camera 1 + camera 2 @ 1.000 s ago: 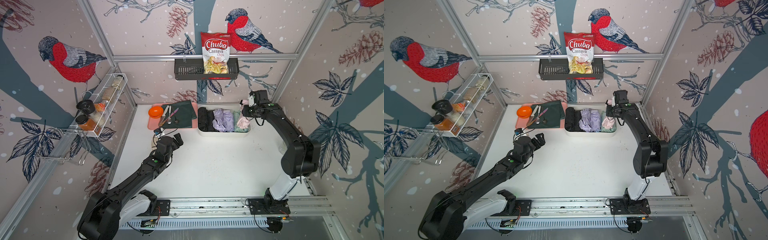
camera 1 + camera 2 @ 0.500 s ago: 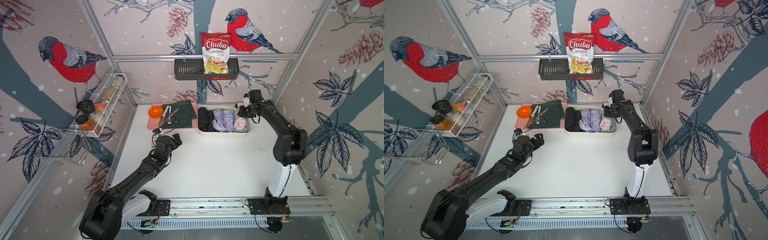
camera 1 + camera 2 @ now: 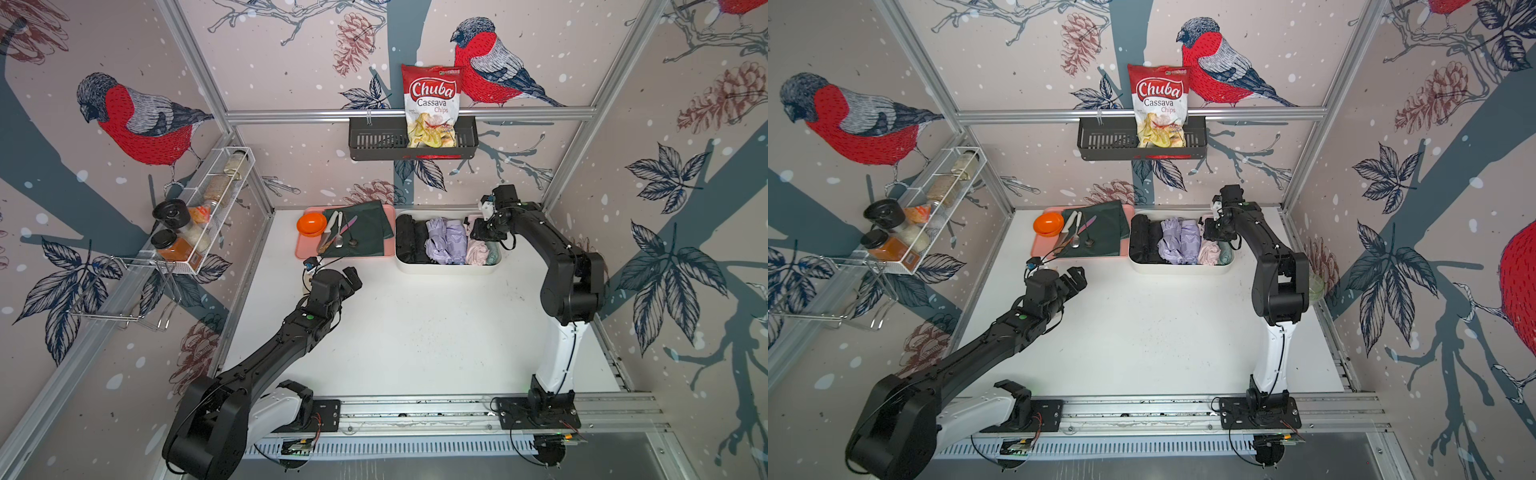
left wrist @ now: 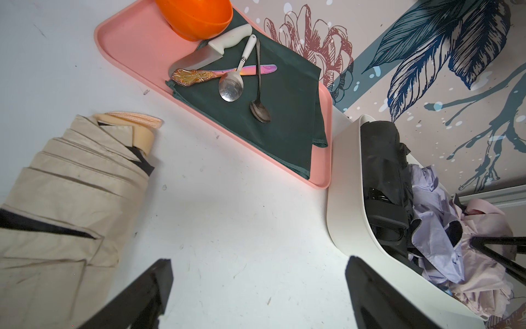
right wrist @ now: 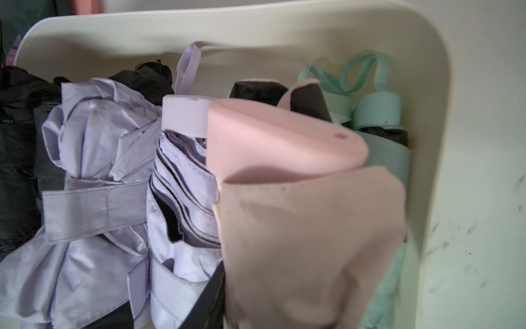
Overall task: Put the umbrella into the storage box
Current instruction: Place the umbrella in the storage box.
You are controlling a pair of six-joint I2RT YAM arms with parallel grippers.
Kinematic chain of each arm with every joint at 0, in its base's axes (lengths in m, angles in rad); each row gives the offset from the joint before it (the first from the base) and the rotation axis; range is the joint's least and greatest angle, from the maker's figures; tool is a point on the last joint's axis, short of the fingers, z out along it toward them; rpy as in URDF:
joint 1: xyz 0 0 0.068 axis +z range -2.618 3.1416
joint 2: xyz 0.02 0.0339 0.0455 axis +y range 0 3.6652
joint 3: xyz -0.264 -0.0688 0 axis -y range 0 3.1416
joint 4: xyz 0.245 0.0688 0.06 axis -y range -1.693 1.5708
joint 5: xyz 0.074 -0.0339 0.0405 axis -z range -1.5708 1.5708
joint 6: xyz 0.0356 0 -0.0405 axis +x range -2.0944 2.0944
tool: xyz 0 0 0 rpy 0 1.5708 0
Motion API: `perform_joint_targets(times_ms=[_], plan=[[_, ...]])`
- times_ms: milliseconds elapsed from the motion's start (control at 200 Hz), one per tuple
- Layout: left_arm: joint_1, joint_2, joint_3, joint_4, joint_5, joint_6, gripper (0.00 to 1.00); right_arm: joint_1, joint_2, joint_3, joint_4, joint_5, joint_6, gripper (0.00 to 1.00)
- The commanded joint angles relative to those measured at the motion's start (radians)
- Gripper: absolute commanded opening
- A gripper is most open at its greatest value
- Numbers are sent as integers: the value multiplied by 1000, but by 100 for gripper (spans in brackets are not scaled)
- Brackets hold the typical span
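The cream-white storage box [image 3: 446, 268] [image 3: 1179, 268] stands at the back of the table. It holds two black, two lilac and two mint folded umbrellas [image 5: 378, 159]. My right gripper [image 3: 478, 233] is over the box's right end, shut on a pink umbrella [image 5: 284, 148] [image 3: 477, 252] that lies between a lilac and the mint ones. One dark finger [image 5: 210, 299] shows beside its fabric. My left gripper [image 4: 259, 260] [image 3: 352, 277] hangs open over bare table, left of the box. A beige folded umbrella [image 4: 71, 185] lies on the table just beside it, untouched.
A pink tray [image 3: 301, 245] with an orange bowl [image 3: 311, 223], a dark green cloth and cutlery sits left of the box. A black wall basket [image 3: 374, 145] holds a chips bag. A wire rack [image 3: 199, 216] of spice jars hangs on the left wall.
The right arm has lowered over the box's right end and brought the pink umbrella down among the others. The left arm has barely shifted.
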Motion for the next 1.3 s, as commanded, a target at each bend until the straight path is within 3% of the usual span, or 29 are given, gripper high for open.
perform_joint_targets(times_ms=[0,255,565,800,1171,1221,1296], plan=[[7,1,11,-6,12,-6,98,-1,33,23,-6,-69,-10,32],[17,4,15,-26,20,-21,98,-15,98,29,8,-57,8,33],[20,7,22,-28,16,-24,98,-18,19,5,29,-26,16,66],[42,22,43,-56,17,-6,98,-20,-24,-32,48,-1,22,73],[201,48,64,-156,30,9,98,-20,-121,-107,98,47,35,92],[235,53,59,-160,39,3,98,-19,-135,-118,104,59,41,100],[294,67,48,-157,71,-6,98,-19,-162,-138,115,71,50,100]])
